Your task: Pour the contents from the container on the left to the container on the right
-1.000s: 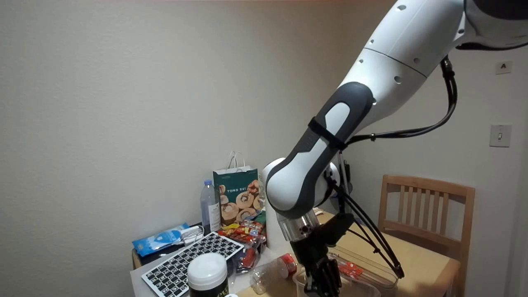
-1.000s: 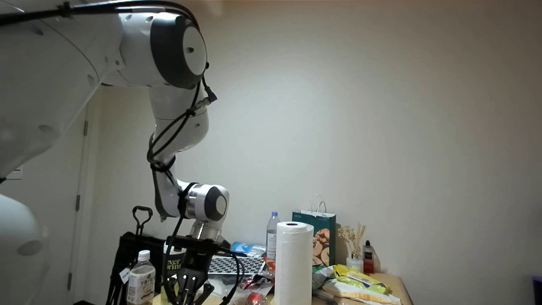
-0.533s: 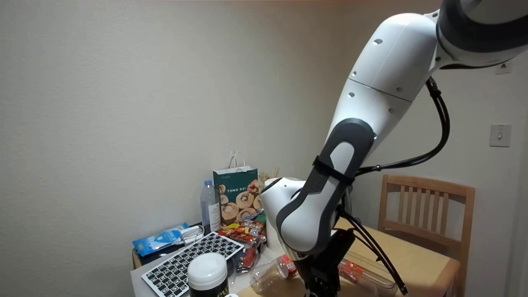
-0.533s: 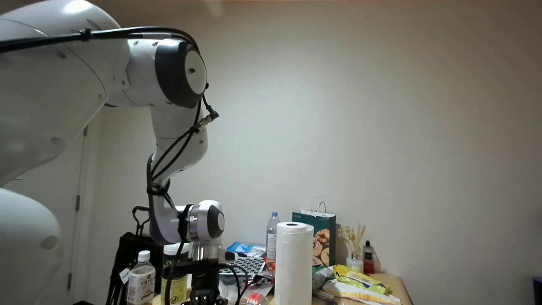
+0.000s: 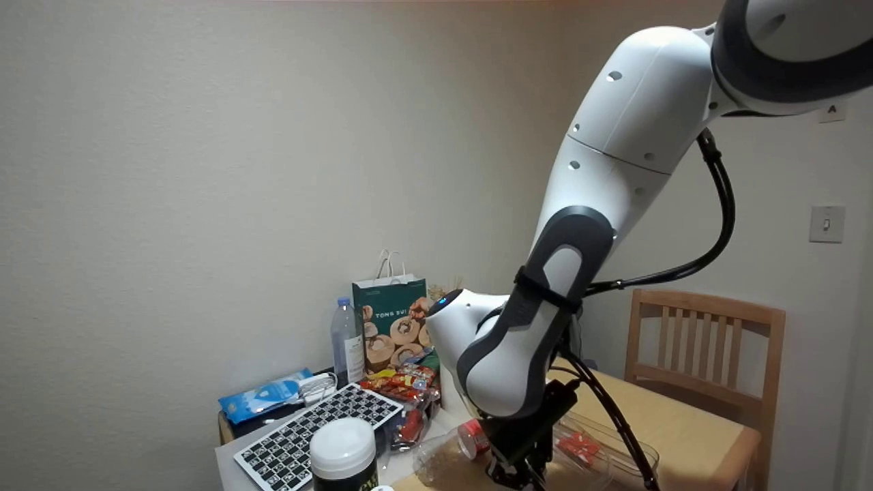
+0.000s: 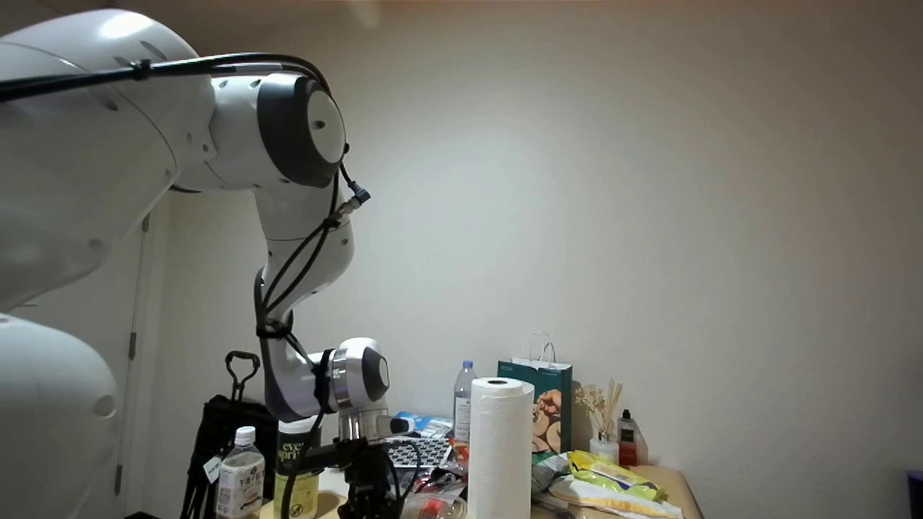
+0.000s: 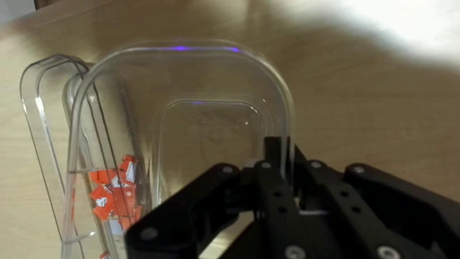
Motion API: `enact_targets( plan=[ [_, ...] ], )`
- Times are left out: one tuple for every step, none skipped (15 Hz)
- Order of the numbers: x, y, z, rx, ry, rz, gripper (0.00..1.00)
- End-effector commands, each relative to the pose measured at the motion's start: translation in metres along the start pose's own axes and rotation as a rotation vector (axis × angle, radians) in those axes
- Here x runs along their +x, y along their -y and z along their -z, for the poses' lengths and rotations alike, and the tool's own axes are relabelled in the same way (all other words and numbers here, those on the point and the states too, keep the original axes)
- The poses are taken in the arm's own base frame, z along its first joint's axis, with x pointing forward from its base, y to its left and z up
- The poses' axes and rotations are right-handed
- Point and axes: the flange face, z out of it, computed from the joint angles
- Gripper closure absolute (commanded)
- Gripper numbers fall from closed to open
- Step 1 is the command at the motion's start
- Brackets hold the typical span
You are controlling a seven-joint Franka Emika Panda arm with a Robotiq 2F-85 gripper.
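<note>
The jaws look clamped on the wall of an empty-looking transparent container (image 7: 210, 136); red packets (image 7: 118, 190) seem to lie in the second container (image 7: 40, 108) beside it, nearer the edge of the counter (image 7: 377, 126) by the chair (image 5: 696, 389). Pouring looks done; next, seat it level and let go.

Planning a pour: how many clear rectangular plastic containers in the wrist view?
2: nearer one, in the black hand; left one, holding red packets. Others may be hidden.

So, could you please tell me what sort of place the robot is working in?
Most likely a home, perhaps a dining corner, judging by the slatted wooden chair beside the light wooden table, and the paper towel roll.
</note>
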Motion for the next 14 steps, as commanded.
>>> enact_targets(
  plan=[
    [0.003,0.006,0.000,0.096,0.027,0.000,0.96],
    [0.001,0.007,0.006,0.141,0.041,0.031,0.96],
    [-0.001,0.007,0.014,0.177,0.042,0.072,0.96],
    [-0.004,0.008,0.021,0.208,0.047,0.110,0.96],
    [-0.005,0.009,0.025,0.243,0.055,0.145,0.96],
    [-0.007,0.010,0.028,0.277,0.063,0.183,0.96],
    [-0.007,0.010,0.029,0.313,0.073,0.218,0.96],
    [-0.007,0.009,0.029,0.342,0.083,0.246,0.96],
    [-0.007,0.008,0.029,0.367,0.097,0.275,0.96],
    [-0.008,0.005,0.028,0.396,0.113,0.308,0.96],
    [-0.009,0.001,0.026,0.415,0.133,0.335,0.96],
    [-0.011,-0.004,0.024,0.421,0.157,0.361,0.96],
    [-0.013,-0.009,0.022,0.427,0.179,0.391,0.80],
    [-0.014,-0.012,0.020,0.429,0.201,0.413,0.66]
  ],
)
